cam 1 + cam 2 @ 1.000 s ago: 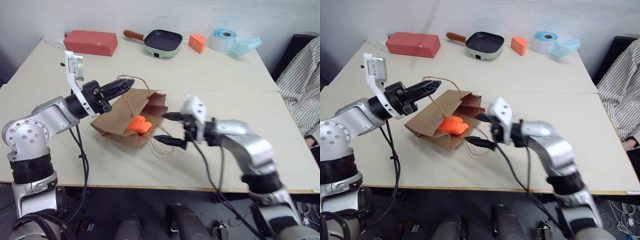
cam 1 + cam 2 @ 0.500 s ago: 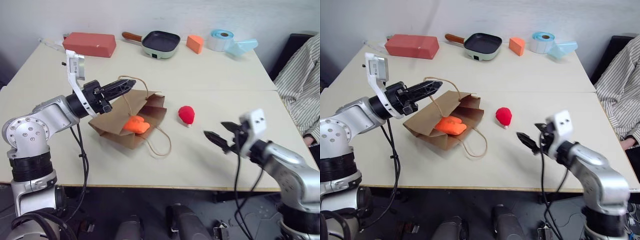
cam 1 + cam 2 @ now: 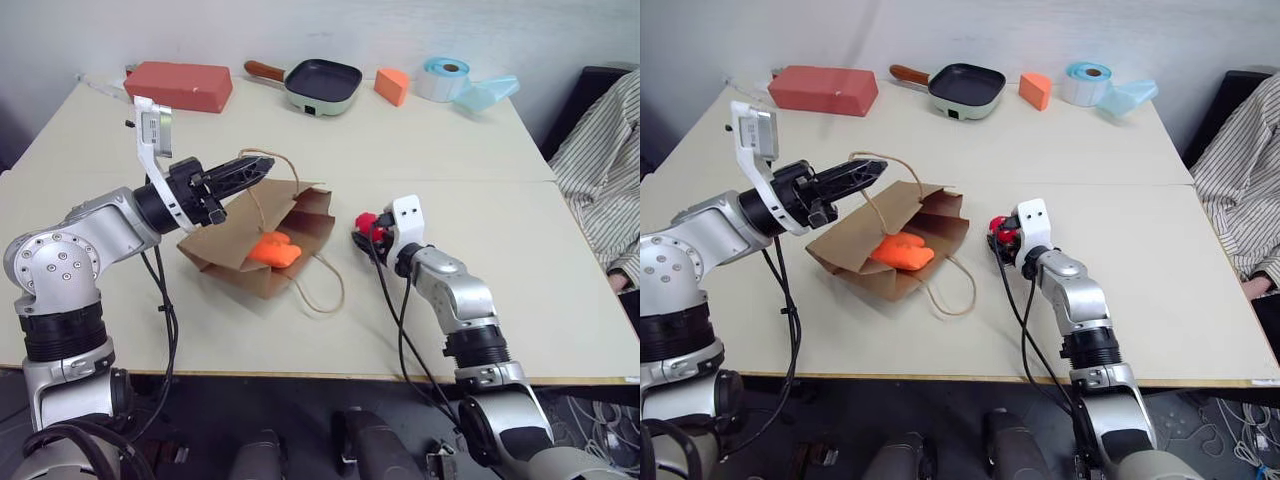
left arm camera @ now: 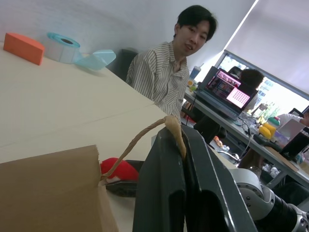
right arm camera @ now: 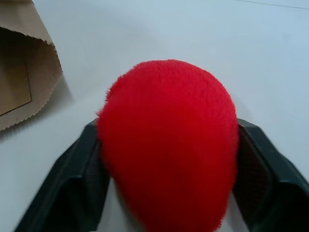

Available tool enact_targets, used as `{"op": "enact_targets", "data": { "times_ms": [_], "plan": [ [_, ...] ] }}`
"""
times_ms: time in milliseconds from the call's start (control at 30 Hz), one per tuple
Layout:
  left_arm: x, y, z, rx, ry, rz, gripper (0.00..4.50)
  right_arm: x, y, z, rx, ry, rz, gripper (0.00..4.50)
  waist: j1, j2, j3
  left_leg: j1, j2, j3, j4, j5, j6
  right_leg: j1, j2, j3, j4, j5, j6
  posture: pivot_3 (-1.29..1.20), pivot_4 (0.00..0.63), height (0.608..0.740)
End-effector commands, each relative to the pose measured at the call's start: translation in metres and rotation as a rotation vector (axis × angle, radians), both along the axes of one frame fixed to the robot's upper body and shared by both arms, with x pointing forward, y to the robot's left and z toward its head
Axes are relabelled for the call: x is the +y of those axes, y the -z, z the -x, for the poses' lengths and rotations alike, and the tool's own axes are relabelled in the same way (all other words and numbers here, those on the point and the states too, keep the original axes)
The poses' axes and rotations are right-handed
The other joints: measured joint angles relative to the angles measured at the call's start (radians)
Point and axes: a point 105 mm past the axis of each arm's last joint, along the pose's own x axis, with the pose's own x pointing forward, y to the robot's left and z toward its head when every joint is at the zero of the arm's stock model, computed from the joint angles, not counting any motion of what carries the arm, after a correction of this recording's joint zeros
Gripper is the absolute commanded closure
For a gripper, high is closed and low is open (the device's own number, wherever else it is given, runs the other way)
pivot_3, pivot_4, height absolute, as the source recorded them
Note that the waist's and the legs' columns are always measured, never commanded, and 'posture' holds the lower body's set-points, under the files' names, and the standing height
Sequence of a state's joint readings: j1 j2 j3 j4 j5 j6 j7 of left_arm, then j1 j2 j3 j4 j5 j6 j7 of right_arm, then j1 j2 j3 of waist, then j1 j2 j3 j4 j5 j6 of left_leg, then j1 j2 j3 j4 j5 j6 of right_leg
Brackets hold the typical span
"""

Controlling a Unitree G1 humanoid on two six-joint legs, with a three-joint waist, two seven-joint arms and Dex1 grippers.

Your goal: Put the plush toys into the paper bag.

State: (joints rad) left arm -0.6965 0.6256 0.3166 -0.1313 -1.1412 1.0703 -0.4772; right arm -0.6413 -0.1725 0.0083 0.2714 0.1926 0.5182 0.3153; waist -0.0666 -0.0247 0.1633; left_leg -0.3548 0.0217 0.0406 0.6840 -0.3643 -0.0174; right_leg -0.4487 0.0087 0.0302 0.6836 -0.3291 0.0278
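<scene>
The brown paper bag (image 3: 240,243) lies on its side on the table, mouth toward the right. My left gripper (image 3: 250,168) is shut on its cord handle (image 4: 140,139) and holds it up. An orange plush toy (image 3: 273,250) lies in the bag's mouth. The red plush toy (image 5: 169,140) rests on the table just right of the bag. My right gripper (image 3: 364,234) is around it, and both fingers (image 5: 82,188) press against its sides. The left wrist view shows the red toy (image 4: 120,169) beyond the bag's edge.
Along the far edge stand a red box (image 3: 180,85), a frying pan (image 3: 322,85), an orange wedge block (image 3: 393,86), a tape roll (image 3: 445,78) and its loose pale blue strip of film. A person in a striped shirt (image 3: 605,170) sits at the right.
My right gripper, out to the right half a second ago, has swung in to the red plush toy and closed around it. The left gripper still holds the handle in the same place.
</scene>
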Motion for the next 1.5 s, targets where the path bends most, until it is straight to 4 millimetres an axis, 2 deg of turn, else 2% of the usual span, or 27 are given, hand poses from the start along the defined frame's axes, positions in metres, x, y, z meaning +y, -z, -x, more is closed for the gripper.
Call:
{"op": "enact_targets", "data": {
  "times_ms": [33,167,267,333,433,567,767,867,1033,1233,1333,1500],
  "plan": [
    [0.005,-0.013,0.009,-0.063,-0.014,0.013,4.50,-0.005,-0.028,0.008,-0.119,-0.027,-0.058,2.70,0.001,0.000,0.000,0.000,0.000,0.000,0.000,0.000,0.000,0.000,0.000,0.000,0.000,0.000,0.000,0.00,0.150,0.740],
    [0.005,-0.013,0.010,-0.063,-0.019,0.013,4.50,0.007,-0.044,0.044,-0.148,-0.238,-0.106,3.77,0.005,0.000,0.000,0.000,0.000,0.000,0.000,0.000,0.000,0.000,0.000,0.000,-0.001,0.000,0.000,0.00,0.150,0.740],
    [0.005,-0.015,0.010,-0.065,-0.017,0.014,4.50,0.037,-0.052,0.075,-0.132,-0.455,-0.094,3.97,0.005,0.000,0.000,0.000,0.000,0.000,0.000,0.000,0.000,0.000,0.000,0.000,0.000,0.000,0.000,0.00,0.150,0.740],
    [0.004,-0.017,0.010,-0.064,-0.007,0.016,4.50,0.057,-0.055,0.080,-0.128,-0.526,-0.072,3.97,0.003,0.000,0.000,0.001,0.000,0.000,0.000,0.000,0.000,0.000,0.000,0.000,0.000,0.000,0.000,0.00,0.150,0.740],
    [0.001,-0.018,0.012,-0.057,0.017,0.016,4.50,0.080,-0.058,0.074,-0.135,-0.557,-0.064,3.98,-0.002,0.000,0.000,0.001,0.000,0.000,0.000,0.000,0.000,0.000,0.000,0.000,0.000,0.000,0.000,0.00,0.150,0.740],
    [0.001,-0.019,0.020,-0.020,0.080,0.008,4.50,0.119,-0.052,0.043,-0.066,-0.558,-0.089,3.98,-0.015,0.000,0.000,0.001,0.000,-0.001,0.001,0.000,-0.001,0.000,0.000,0.000,-0.001,0.000,0.000,0.00,0.150,0.740],
    [-0.006,-0.022,0.028,-0.049,0.113,0.001,4.50,0.147,-0.050,0.003,-0.014,-0.435,-0.144,3.98,-0.021,0.000,0.000,0.000,0.000,-0.002,0.000,0.001,0.000,0.000,0.000,-0.001,0.000,0.000,0.000,0.00,0.150,0.740],
    [-0.005,-0.021,0.028,-0.047,0.101,0.007,4.50,0.159,-0.051,-0.004,0.001,-0.402,-0.186,3.98,-0.023,0.000,0.000,0.000,0.000,-0.002,0.000,0.001,0.000,0.000,0.000,-0.001,0.000,0.000,0.000,0.00,0.150,0.740],
    [-0.003,-0.018,0.025,-0.047,0.071,0.011,4.50,0.172,-0.056,0.005,0.008,-0.479,-0.239,2.25,-0.025,0.000,0.000,0.000,0.000,-0.002,0.000,0.001,0.000,0.000,0.000,-0.001,0.000,0.000,0.000,0.00,0.150,0.740],
    [0.002,-0.014,0.009,-0.041,-0.007,0.038,4.50,0.157,-0.065,0.031,-0.019,-0.598,-0.210,0.08,-0.018,0.000,0.000,-0.001,0.000,-0.003,0.000,0.001,0.000,0.000,-0.001,-0.001,-0.001,0.000,0.000,0.00,0.150,0.740],
    [0.000,-0.013,0.003,-0.037,-0.017,0.049,4.50,0.144,-0.071,0.053,-0.030,-0.695,-0.176,0.03,-0.015,0.000,0.000,-0.001,0.000,-0.003,0.000,0.001,0.000,0.000,-0.001,-0.001,-0.001,0.000,0.000,0.00,0.150,0.740],
    [-0.006,-0.012,-0.009,-0.024,-0.023,0.072,4.50,0.096,-0.079,0.096,-0.024,-0.807,-0.088,0.03,-0.008,0.000,0.000,-0.001,0.000,-0.004,0.000,0.000,0.000,0.000,-0.001,-0.002,-0.001,0.000,0.000,0.00,0.150,0.740]
  ]
}}
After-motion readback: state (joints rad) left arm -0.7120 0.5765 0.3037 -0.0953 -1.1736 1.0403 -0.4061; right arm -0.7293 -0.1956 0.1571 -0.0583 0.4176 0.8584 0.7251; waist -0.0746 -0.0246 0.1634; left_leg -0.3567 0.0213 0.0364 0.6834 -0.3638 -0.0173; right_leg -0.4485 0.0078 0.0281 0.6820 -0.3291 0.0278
